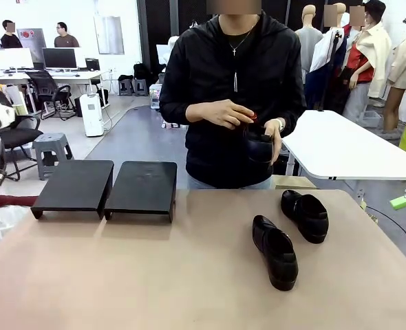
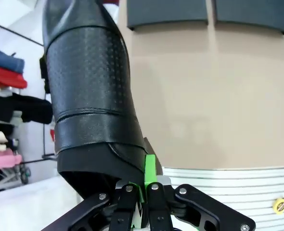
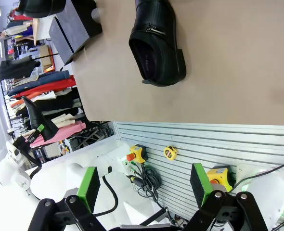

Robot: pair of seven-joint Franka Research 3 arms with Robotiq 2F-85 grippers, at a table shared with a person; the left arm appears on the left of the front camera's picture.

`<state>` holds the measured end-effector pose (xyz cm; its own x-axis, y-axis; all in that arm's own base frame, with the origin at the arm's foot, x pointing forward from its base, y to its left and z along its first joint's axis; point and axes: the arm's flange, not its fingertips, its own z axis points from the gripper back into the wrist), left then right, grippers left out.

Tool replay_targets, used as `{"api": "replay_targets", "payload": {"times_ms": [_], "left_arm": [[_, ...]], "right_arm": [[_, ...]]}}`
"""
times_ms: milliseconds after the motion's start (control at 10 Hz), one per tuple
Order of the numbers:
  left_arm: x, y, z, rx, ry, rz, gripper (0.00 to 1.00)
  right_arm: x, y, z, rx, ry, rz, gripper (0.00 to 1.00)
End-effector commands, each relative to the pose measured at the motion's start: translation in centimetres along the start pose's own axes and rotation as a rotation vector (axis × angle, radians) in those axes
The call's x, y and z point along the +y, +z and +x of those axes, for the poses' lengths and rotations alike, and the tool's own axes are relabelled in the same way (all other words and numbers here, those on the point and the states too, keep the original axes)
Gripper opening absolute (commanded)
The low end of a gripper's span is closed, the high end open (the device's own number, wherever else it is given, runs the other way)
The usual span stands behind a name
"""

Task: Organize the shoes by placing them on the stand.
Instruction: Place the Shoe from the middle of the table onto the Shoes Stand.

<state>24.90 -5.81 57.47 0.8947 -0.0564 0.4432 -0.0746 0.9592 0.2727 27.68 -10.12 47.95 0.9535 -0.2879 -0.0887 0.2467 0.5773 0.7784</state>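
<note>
Left gripper (image 2: 147, 175) is seen pinched shut on the heel rim of one shoe (image 2: 89, 86), held clear of the table (image 2: 204, 96), with the stand (image 2: 166, 12) lying ahead. The sole should be matched to the slope and lowered gently before release. Right gripper (image 3: 144, 185) is spread wide.

L gripper (image 2: 145, 169): black link bars w/ silver screws, green pads (image 2: 150, 166). R gripper (image 3: 144, 185): same black bars, green pads. L arm (image 3: 14, 173): white, rounded shell. Person (image 1: 223, 103): black zip hoodie (image 1: 193, 69), long sleeves, thin chain (image 1: 241, 41) w/ cross.
</note>
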Motion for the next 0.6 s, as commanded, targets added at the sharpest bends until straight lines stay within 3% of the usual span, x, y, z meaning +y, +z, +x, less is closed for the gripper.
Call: {"api": "replay_targets", "payload": {"times_ms": [0,200,300,500], "left_arm": [[-2.5,1.2,-0.3,-0.044,-0.056,-0.016,0.00],[-1.7,0.5,-0.3,-0.013,-0.038,-0.004,0.00],[-0.7,-0.9,1.9,0.075,-0.027,-0.059,0.00],[1.0,-4.9,9.8,0.069,-0.105,-0.083,0.00]], "right_arm": [[0.2,0.2,0.2,-0.003,0.015,0.027,1.00],[0.2,0.2,0.2,-0.003,0.015,0.027,1.00],[0.2,0.2,0.2,-0.003,0.015,0.027,1.00],[0.2,0.2,0.2,-0.003,0.015,0.027,1.00]]}}
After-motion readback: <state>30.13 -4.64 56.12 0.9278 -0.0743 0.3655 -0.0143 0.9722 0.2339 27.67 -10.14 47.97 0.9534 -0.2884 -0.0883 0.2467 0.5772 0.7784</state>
